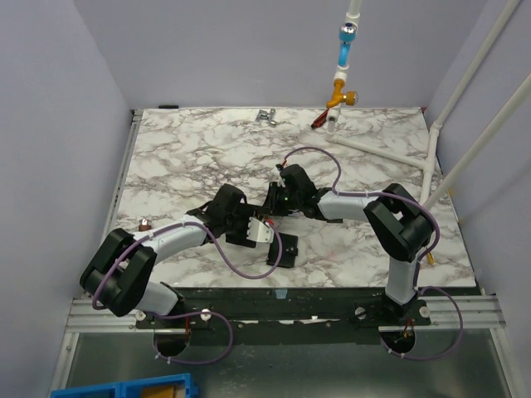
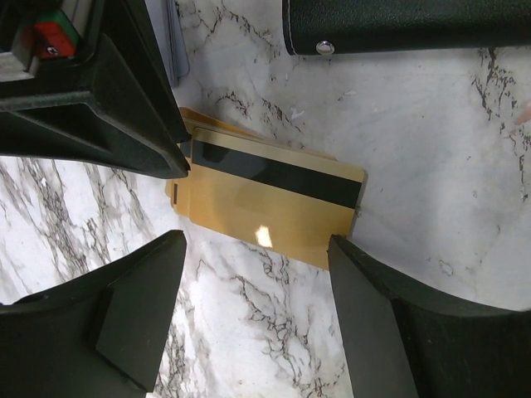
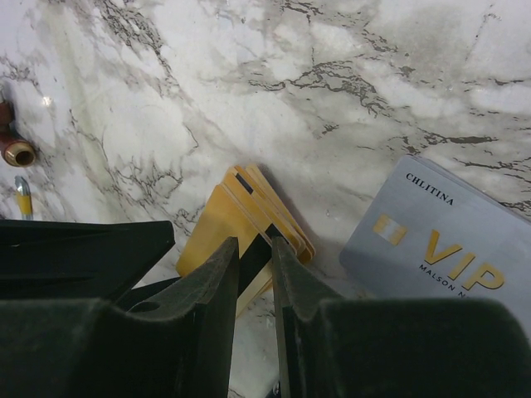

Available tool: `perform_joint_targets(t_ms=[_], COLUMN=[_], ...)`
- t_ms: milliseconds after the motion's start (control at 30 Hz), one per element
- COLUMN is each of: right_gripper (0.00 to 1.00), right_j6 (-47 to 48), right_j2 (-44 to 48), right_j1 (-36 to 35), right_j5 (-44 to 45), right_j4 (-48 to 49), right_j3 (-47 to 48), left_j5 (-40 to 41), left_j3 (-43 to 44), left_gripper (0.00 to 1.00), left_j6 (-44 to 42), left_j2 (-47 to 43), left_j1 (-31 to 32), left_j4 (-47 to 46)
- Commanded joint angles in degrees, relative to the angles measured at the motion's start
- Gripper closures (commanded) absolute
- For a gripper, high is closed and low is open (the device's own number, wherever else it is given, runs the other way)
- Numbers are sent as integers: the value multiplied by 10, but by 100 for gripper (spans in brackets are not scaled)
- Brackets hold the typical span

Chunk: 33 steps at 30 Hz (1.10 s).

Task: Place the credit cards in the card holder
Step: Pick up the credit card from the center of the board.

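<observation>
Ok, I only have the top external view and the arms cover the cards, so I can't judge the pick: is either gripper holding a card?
Observer: No. The right gripper is slightly open at one edge of the gold card.
Operator: And the other arm?
Observer: The left gripper is open, with its fingers straddling that same card.
Operator: Where is the second card?
Observer: The grey VIP card lies on the table beside the gold one, and nothing is gripping it.
</observation>
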<state>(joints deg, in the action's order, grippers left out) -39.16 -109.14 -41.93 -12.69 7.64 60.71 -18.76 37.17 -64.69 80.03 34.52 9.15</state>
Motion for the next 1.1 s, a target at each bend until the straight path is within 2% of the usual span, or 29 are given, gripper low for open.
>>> perform_joint_targets(t_ms=[0, 233, 533, 733, 967, 1067], right_gripper=[74, 74, 63, 63, 63, 63], right_j6=[-1, -3, -10, -13, -16, -13], right_j2=[5, 12, 39, 28, 24, 28], right_j1=[-1, -1, 4, 5, 5, 6], right_j5=[-10, -10, -22, -49, -47, -37], right_j4=[2, 1, 2, 8, 8, 8], right_j3=[-2, -4, -18, -17, -26, -27], left_j5=[6, 8, 24, 35, 40, 35], left_j3=[12, 10, -38, -56, -52, -17], left_gripper=[29, 30, 31, 31, 33, 34], left_j6=[-11, -6, -23, -21, -11, 27], left_j2=[12, 13, -5, -9, -14, -22], left_j1=[1, 1, 1, 2, 4, 3], left_j4=[13, 12, -27, -46, -46, -6])
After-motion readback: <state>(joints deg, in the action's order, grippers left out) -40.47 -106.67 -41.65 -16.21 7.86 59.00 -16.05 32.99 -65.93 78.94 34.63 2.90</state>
